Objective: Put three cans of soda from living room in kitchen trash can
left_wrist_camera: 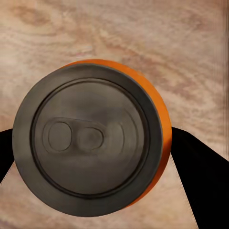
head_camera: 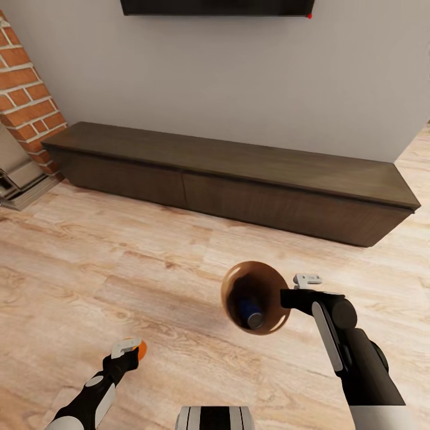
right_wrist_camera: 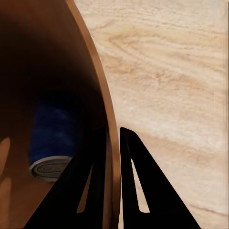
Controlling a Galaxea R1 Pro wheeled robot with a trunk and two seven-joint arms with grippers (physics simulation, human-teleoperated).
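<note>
Orange can hides left claw fingertips.

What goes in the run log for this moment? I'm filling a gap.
room: living room | left gripper: shut on orange can | right gripper: shut on trash can rim | inside: blue can

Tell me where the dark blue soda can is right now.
In the head view the dark blue can lies inside the trash can, which the right gripper holds by its rim above the wood floor.
</note>
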